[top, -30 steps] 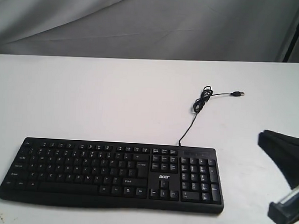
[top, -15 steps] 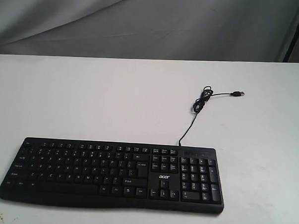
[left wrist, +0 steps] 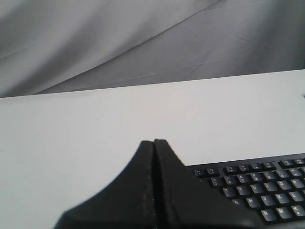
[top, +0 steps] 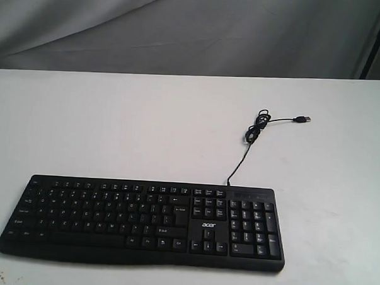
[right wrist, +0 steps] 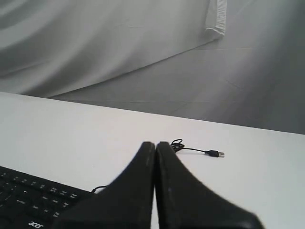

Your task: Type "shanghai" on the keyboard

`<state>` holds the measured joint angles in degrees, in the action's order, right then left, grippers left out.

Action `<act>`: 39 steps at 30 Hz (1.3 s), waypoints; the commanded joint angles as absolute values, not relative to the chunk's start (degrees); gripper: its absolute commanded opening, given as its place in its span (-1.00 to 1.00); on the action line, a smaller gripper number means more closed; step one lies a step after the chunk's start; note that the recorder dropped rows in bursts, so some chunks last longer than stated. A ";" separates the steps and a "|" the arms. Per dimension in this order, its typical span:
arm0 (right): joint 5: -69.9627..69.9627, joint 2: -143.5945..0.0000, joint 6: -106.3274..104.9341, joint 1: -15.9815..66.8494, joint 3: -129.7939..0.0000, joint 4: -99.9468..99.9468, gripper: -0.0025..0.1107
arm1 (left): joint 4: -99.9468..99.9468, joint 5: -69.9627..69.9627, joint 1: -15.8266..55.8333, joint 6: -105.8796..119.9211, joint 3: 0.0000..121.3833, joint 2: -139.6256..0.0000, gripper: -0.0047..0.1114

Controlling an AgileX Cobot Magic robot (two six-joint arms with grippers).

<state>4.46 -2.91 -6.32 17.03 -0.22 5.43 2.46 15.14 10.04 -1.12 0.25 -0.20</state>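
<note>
Exterior view is showing you the white table (top: 115, 126) taking up most of the scene, with a grey cloth backdrop (top: 182, 28) hanging in folds behind its far edge. The keyboard (top: 142, 221) is lying flat on the table close to the near edge of that view. Its long side is running across the picture, with the letter keys to the left and the number pad (top: 254, 228) to the right.

In the left wrist view you are looking at the left gripper (left wrist: 154, 143), its two black fingers pressing flat against each other along a thin seam. It is sitting apart from the keyboard, and one corner of the keys is showing beside it. How high it is hanging over the table, you cannot tell. The right gripper (right wrist: 156, 144) is holding its fingers together in the same way, with the cable's far end lying beyond its tip.

The thin black cable (top: 243, 154) is leaving the keyboard's back edge behind the number pad, running away across the table and bunching into a small loose coil. It is ending in a USB plug (top: 303, 118) resting on bare table, well apart from the keyboard. The white acer logo (top: 209, 225) is sitting between the letter block and the number pad, just above the arrow keys.
</note>
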 commanded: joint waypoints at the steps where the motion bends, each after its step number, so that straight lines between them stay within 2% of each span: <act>1: 6.08 -0.56 -2.94 16.61 0.00 1.90 -0.96 | 2.51 14.87 10.24 -1.28 0.00 0.00 -0.92; 14: 14.05 0.00 7.14 16.61 0.00 -3.83 -0.96 | 2.51 14.87 10.24 -1.28 0.00 0.00 -0.92; 39: 14.05 0.00 7.44 16.61 0.00 -3.83 -0.96 | 2.51 14.87 10.24 -1.28 0.00 0.00 -0.92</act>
<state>13.82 -0.32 7.22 17.03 -0.22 -3.22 2.46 15.14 10.04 -1.12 0.25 -0.20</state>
